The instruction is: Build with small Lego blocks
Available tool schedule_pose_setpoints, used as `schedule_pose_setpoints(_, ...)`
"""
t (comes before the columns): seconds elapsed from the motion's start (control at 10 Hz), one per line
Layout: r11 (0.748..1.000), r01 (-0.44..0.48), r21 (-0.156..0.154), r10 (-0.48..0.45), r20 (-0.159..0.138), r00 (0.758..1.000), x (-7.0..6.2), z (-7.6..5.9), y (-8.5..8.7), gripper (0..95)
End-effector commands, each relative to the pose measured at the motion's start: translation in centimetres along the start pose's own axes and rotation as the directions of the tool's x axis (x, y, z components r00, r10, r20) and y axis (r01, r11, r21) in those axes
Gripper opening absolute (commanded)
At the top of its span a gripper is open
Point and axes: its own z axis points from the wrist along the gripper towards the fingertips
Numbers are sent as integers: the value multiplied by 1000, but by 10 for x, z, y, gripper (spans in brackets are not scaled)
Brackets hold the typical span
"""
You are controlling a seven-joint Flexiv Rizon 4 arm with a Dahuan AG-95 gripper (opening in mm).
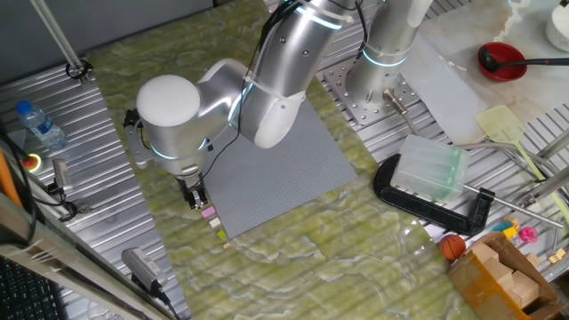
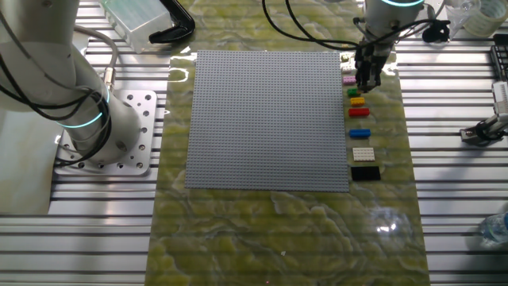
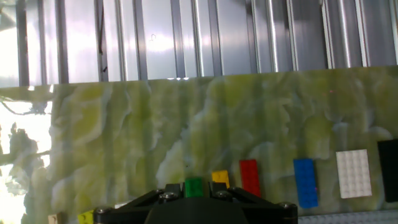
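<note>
Green brick (image 3: 194,186), nearest, beside baseplate (image 2: 270,119): light, rigid, slick; grip its long sides. Pincer (image 2: 367,78) state: cannot tell.

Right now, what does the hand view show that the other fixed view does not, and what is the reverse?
Only the hand view shows the green brick as seen between the fingertips.

Only the other fixed view shows the whole grey baseplate, the tool above the row, the pink brick and the arm's base.

Both show the green brick, yellow brick, red brick, blue brick, white brick and black brick.
</note>
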Motion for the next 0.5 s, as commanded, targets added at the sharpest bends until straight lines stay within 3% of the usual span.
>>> schedule_pose_setpoints(0.1, 1000, 6, -3, -6, -1, 1000, 0, 0, 0, 190)
schedule_pose_setpoints(0.5, 1000, 18, -5, -18, 2, 1000, -2, 0, -4, 190)
